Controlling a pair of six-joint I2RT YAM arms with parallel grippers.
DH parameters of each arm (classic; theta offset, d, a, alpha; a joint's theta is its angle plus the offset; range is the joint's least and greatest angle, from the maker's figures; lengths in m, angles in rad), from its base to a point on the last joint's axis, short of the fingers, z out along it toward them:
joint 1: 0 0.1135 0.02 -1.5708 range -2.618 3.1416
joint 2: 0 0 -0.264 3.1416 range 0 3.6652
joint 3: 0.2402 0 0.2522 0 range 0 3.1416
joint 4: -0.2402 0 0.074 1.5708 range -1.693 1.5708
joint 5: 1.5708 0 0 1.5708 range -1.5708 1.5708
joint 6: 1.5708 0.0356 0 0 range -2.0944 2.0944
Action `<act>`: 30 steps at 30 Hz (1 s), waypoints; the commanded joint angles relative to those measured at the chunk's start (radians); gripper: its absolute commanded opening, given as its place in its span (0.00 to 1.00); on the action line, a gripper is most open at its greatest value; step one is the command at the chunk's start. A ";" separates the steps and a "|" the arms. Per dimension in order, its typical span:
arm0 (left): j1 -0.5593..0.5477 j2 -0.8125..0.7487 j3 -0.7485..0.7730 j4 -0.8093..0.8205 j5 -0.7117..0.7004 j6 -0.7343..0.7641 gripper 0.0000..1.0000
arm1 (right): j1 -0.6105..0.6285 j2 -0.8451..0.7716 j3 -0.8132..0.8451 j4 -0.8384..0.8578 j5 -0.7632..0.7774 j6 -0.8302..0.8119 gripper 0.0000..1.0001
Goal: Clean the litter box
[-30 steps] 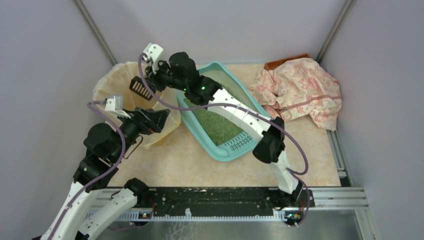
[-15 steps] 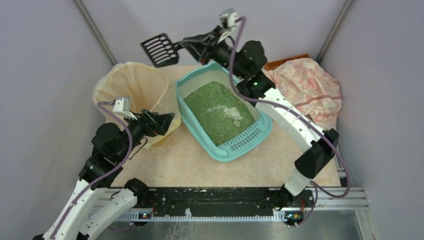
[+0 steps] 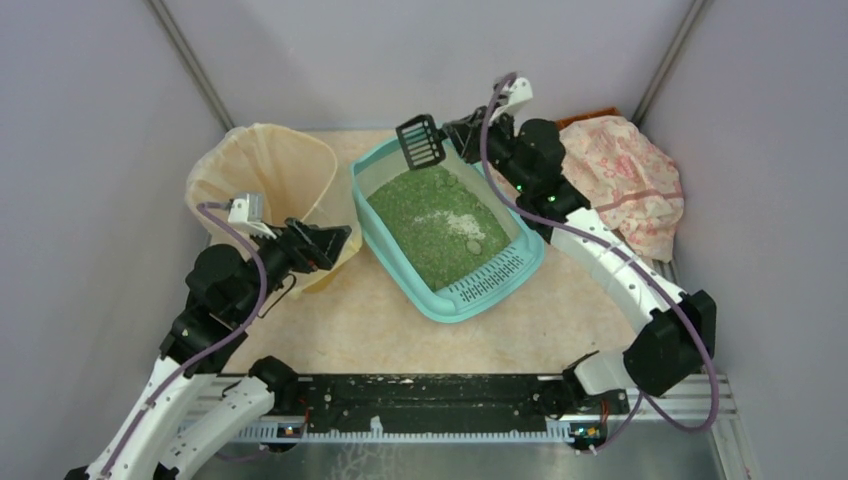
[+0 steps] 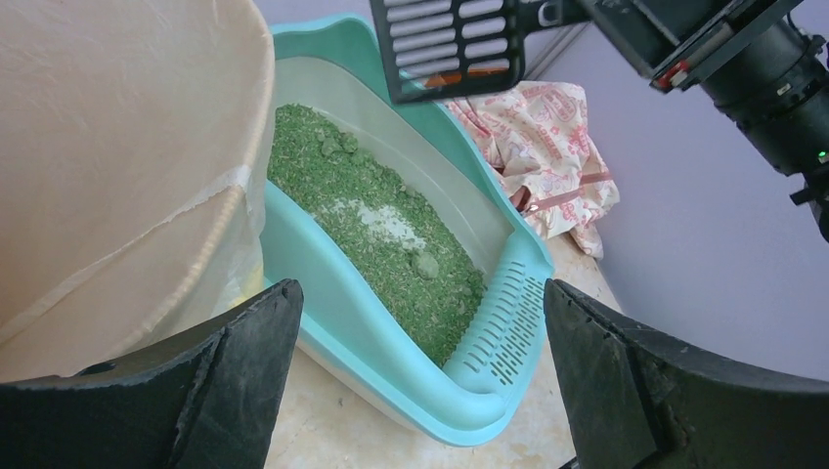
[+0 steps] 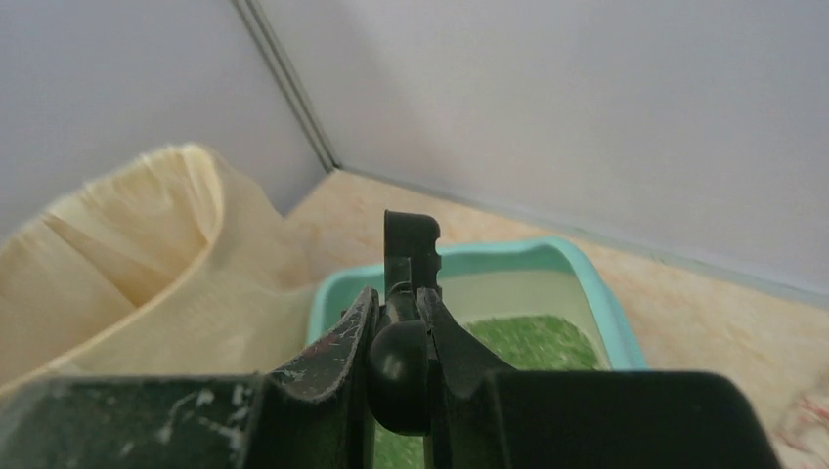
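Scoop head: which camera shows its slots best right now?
Left wrist. The scoop fills the upper frame, slots large and sharp, near the litter box far rim, though its top is cropped. Top external shows the whole scoop small, held by the right gripper. Right wrist sees its handle between the fingers and its head edge-on beyond them.

litter box: smooth teal plastic, slight sheen. granules: coarse, matt green, with a pale powdery patch. scoop: matt black plastic. bin liner: thin, beige, wrinkled. cloth at 2 o'clock: soft printed fabric, crumpled. desk: smooth marbled beige. right fingers: matt black, scuffed white.
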 commanded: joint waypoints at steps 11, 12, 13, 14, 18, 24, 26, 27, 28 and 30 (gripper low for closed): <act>-0.002 0.073 -0.022 0.080 0.033 0.005 0.98 | 0.316 0.289 0.170 -0.263 0.736 -0.603 0.00; -0.002 0.071 -0.020 0.078 0.032 0.006 0.98 | 0.323 0.330 0.195 -0.262 0.762 -0.632 0.00; -0.002 0.065 -0.019 0.074 0.025 0.006 0.98 | 0.331 0.368 0.220 -0.258 0.783 -0.653 0.00; -0.002 0.059 -0.020 0.069 0.016 0.006 0.98 | 0.333 0.405 0.253 -0.257 0.803 -0.670 0.00; -0.002 0.040 -0.022 0.039 -0.024 0.016 0.98 | 0.333 0.516 0.339 -0.250 0.833 -0.732 0.00; -0.002 0.036 -0.024 0.028 -0.036 0.024 0.98 | 0.332 0.624 0.465 -0.250 0.848 -0.802 0.00; -0.002 0.036 -0.028 0.031 -0.040 0.026 0.98 | 0.328 0.647 0.498 -0.255 0.836 -0.805 0.00; -0.001 0.035 -0.029 0.030 -0.042 0.026 0.98 | 0.323 0.661 0.511 -0.262 0.828 -0.802 0.00; -0.001 0.033 -0.030 0.032 -0.044 0.027 0.98 | 0.320 0.671 0.524 -0.268 0.821 -0.797 0.00; -0.002 0.029 -0.027 0.029 -0.046 0.031 0.98 | 0.310 0.693 0.537 -0.273 0.809 -0.789 0.00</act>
